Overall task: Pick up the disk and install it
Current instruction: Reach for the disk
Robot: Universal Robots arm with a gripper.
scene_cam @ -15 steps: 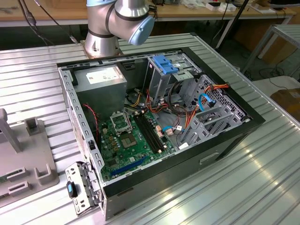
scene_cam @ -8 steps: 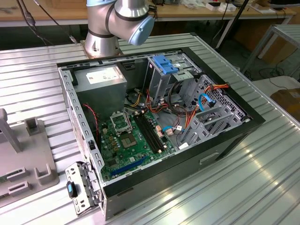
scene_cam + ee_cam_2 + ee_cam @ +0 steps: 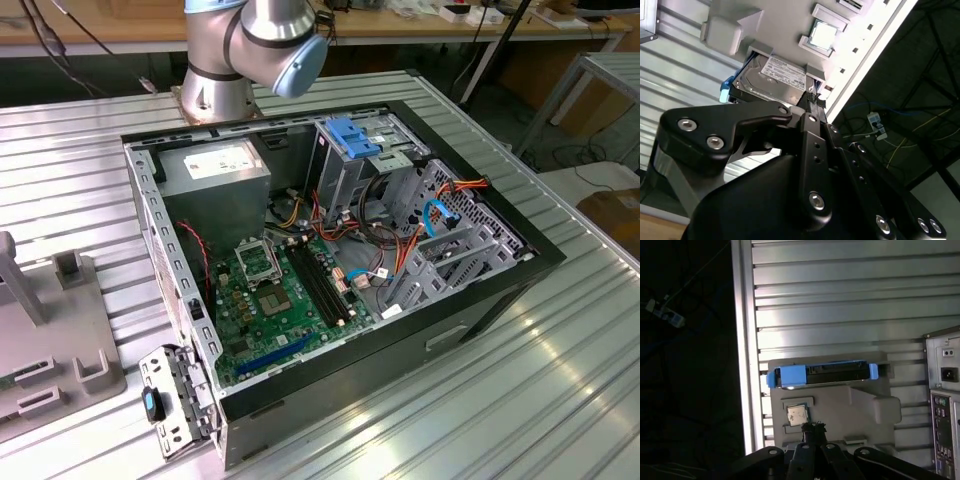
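The gripper [image 3: 813, 429], tips pressed together on nothing, points toward the grey holder [image 3: 855, 410]. Wooden benches [image 3: 100, 25] line the exterior view's top edge. The ribbed metal table [image 3: 560, 400] carries the open computer case [image 3: 480, 312] at centre. The disk [image 3: 822, 374] sits slotted in the holder.

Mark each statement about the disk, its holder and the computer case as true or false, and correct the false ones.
1. The disk rests in the grey holder. True.
2. The disk's rails are red. False: they are blue.
3. A chip lies in a pocket of the same holder. True.
4. The computer case has its side panel on. False: it lies open, with the motherboard showing.
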